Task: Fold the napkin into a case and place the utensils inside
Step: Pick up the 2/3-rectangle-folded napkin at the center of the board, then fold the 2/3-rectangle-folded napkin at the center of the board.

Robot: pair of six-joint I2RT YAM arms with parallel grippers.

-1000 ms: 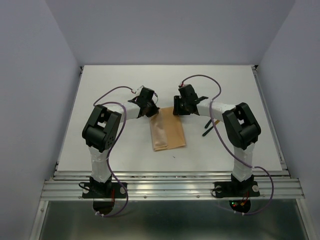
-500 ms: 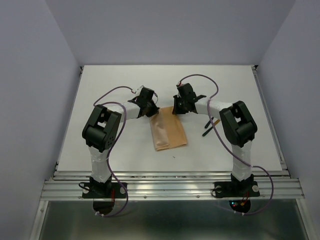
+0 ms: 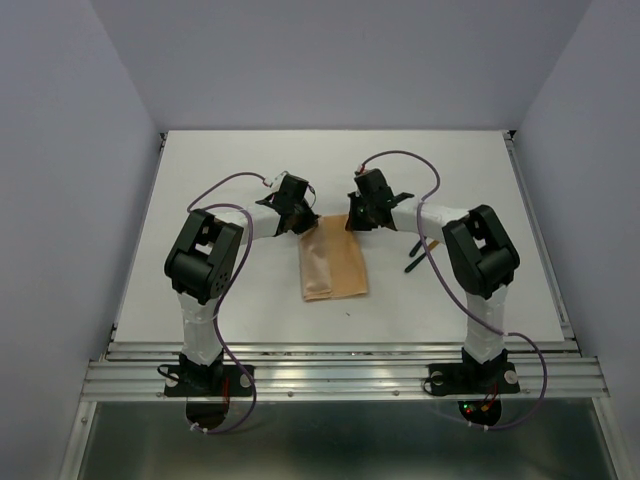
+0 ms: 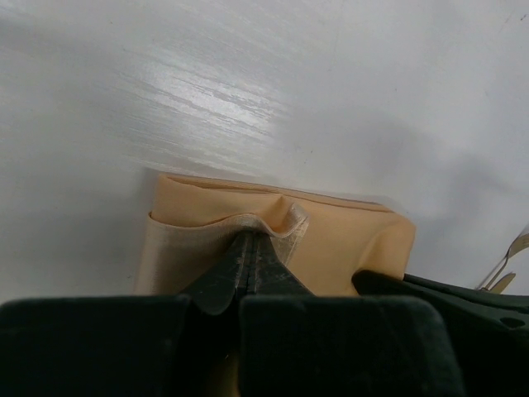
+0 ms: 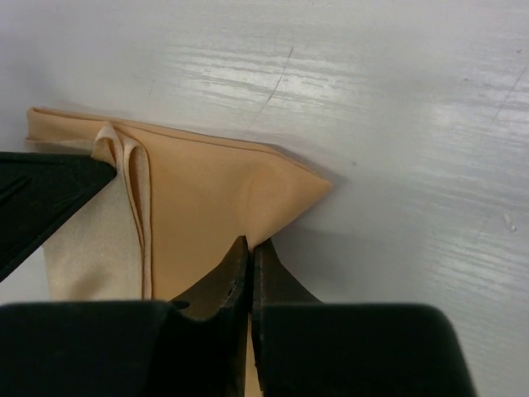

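the folded peach napkin [image 3: 335, 268] lies as a narrow rectangle on the white table [image 3: 270, 312], between the two arms. the left gripper [image 4: 252, 248] is pinched tight on a ruffled layer at its far left corner — the right gripper [image 5: 250, 251] is clamped on the far right corner. the utensils [image 3: 413, 256] lie by the right forearm, apart from the cloth.

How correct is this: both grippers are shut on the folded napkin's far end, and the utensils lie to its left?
Wrong side: the top view shows the utensils right of the napkin. The left gripper and right gripper are shut on its far end.
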